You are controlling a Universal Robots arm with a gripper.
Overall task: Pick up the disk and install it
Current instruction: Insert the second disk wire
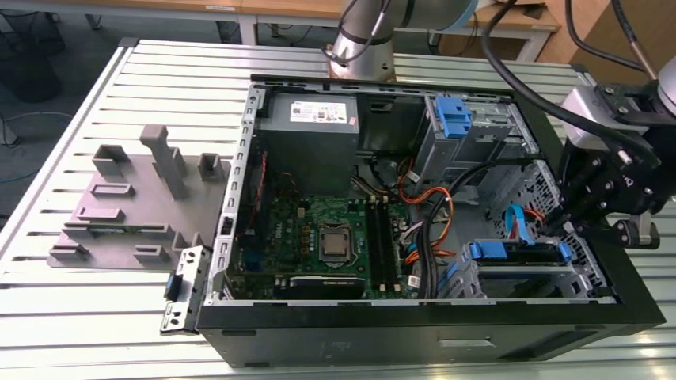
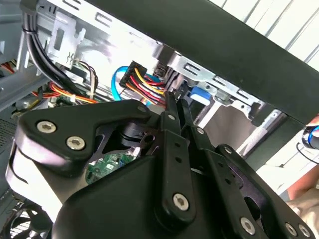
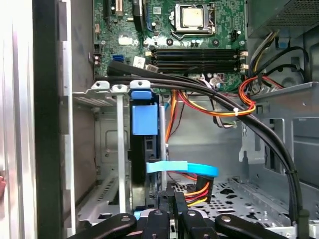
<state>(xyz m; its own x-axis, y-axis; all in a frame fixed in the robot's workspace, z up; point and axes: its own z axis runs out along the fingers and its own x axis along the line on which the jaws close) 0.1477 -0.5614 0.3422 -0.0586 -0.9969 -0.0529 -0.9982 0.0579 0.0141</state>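
The disk (image 1: pixel 520 252), dark with a blue plastic rail frame, sits in the drive bay at the case's front corner, on the exterior view's right. In the first wrist view the disk (image 3: pixel 145 167) stands on edge between the bay's metal rails, its blue tab uppermost. My gripper (image 1: pixel 565 223) hangs just above that bay, inside the case wall. Its two fingers (image 3: pixel 168 217) are pressed together with nothing between them, their tips close to the disk's end and to the power plug (image 3: pixel 197 191) with coloured wires. The second wrist view shows the gripper (image 2: pixel 175 105) shut, near the blue rail (image 2: pixel 200 94).
The open computer case (image 1: pixel 423 336) lies on a slatted table. A light-blue data cable (image 3: pixel 182 167) and thick black cables (image 3: pixel 259 134) cross beside the bay. The motherboard (image 1: pixel 317 229), the power-supply box (image 1: pixel 312 115) and a second blue-fronted bay (image 1: pixel 452 119) fill the case. A grey moulded holder (image 1: pixel 138 198) stands outside.
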